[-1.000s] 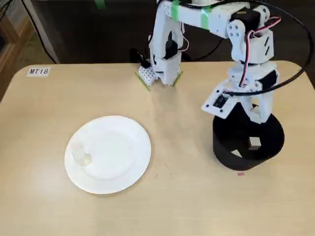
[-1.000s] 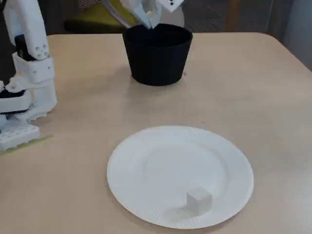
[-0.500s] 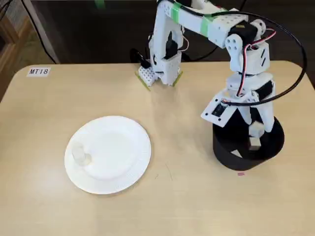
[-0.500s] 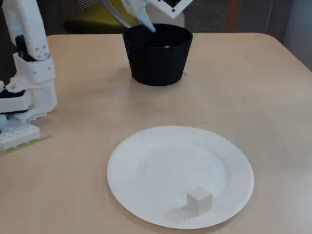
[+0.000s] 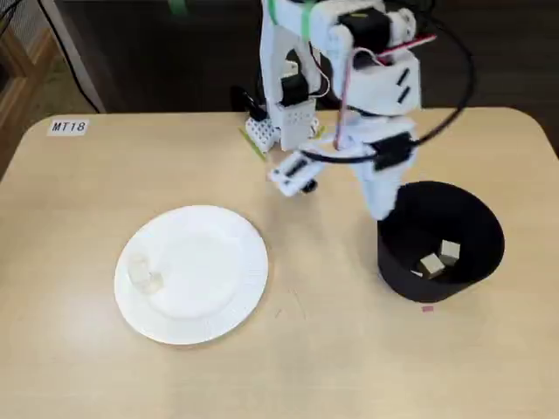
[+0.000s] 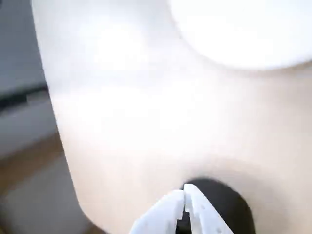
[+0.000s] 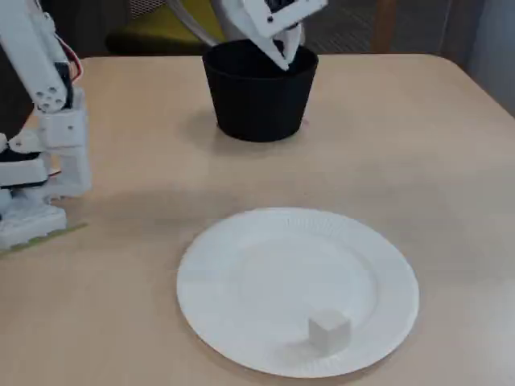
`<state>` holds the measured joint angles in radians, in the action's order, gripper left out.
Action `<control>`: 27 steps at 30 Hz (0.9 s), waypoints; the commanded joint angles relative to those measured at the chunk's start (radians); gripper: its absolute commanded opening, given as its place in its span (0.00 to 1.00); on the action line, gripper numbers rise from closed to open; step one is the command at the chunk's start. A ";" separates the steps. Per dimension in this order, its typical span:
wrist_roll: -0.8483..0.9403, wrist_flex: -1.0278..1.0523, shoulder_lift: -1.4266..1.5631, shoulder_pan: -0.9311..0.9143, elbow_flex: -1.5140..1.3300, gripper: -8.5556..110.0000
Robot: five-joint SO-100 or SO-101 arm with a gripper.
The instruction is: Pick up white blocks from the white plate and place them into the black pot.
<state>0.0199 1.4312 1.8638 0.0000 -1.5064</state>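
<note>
White tool (image 5: 381, 209) seemingly empty, withdrawn.

The tabletop (image 5: 349, 367) is a pale beige wood tone, plain and even. The plate (image 5: 218, 253) is white, its rim (image 7: 386, 330) marked with fine ribbing. One block (image 7: 328, 330) on the plate is off-white, nearly matching it. The pot (image 7: 257, 100) is matte black, and two cream blocks (image 5: 432, 264) (image 5: 450, 251) show against its dark inside. The arm (image 5: 371, 78) is white with black motor housings, green tape bands near the top, and red and black wires. The end effector (image 6: 184, 210) is white. A small white label (image 5: 68, 127) with dark lettering sits at the far left corner in a fixed view. A tiny pink mark (image 5: 427, 307) lies just near of the pot
</note>
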 commanded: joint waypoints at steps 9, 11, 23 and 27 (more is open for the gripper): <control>-0.482 0.031 -0.005 -0.476 -0.143 0.05; -0.508 0.006 -0.046 -0.511 -0.137 0.05; -0.454 -0.049 -0.299 -0.591 -0.071 0.31; -0.374 -0.074 -0.405 -0.598 0.020 0.34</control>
<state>-0.3942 1.3821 1.4834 -0.5906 -1.5631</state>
